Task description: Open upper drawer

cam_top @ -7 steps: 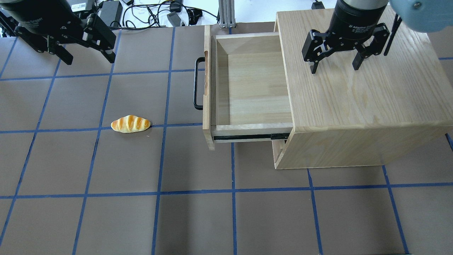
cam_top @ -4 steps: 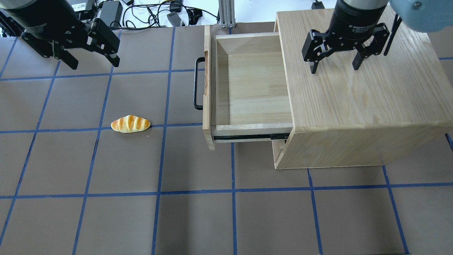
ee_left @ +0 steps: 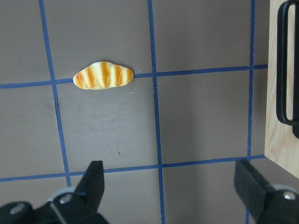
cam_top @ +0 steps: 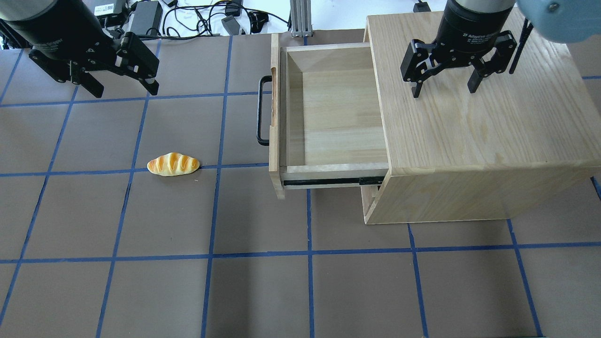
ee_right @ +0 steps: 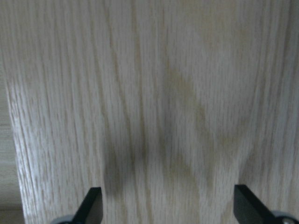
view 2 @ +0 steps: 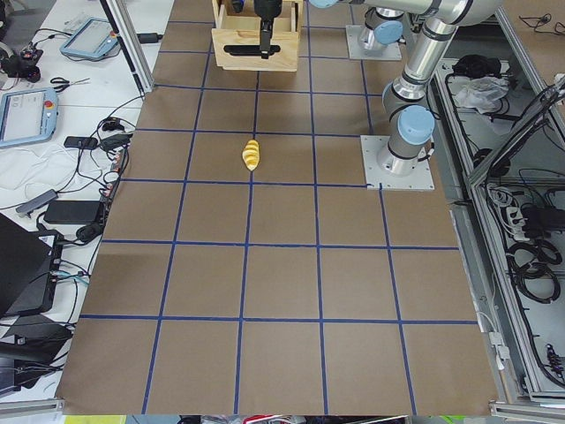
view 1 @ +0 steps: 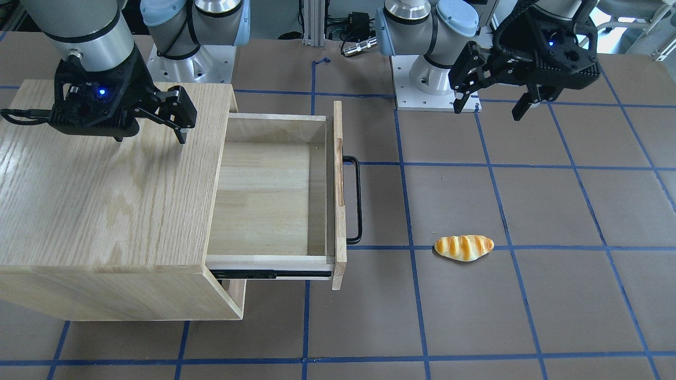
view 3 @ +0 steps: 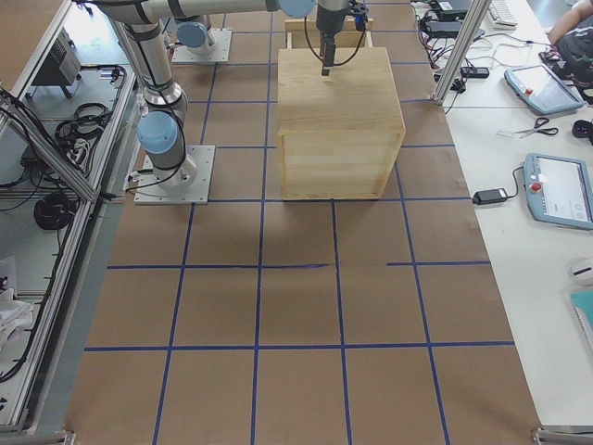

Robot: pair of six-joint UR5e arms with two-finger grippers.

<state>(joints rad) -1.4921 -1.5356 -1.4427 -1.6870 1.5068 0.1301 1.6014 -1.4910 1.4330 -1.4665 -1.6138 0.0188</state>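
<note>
The upper drawer [cam_top: 338, 117] stands pulled far out of the oak cabinet [cam_top: 469, 136], toward the robot's left. Its pale wood box is empty. Its black bar handle [cam_top: 260, 110] faces the open floor, and the drawer also shows in the front view [view 1: 264, 195]. My left gripper [cam_top: 124, 89] is open and empty, hovering above the mat well clear of the handle. In the left wrist view [ee_left: 173, 186] its fingers are spread wide. My right gripper [cam_top: 443, 91] is open and empty, just above the cabinet top [ee_right: 154, 93].
A toy bread roll [cam_top: 173, 165] lies on the brown mat well away from the drawer front, on a blue tape line. It also shows in the left wrist view [ee_left: 103, 75]. Cables and power bricks [cam_top: 145, 14] lie beyond the table's far edge.
My left gripper has shifted slightly right and toward the camera, still open. The drawer, the right gripper and the bread roll have not moved.
</note>
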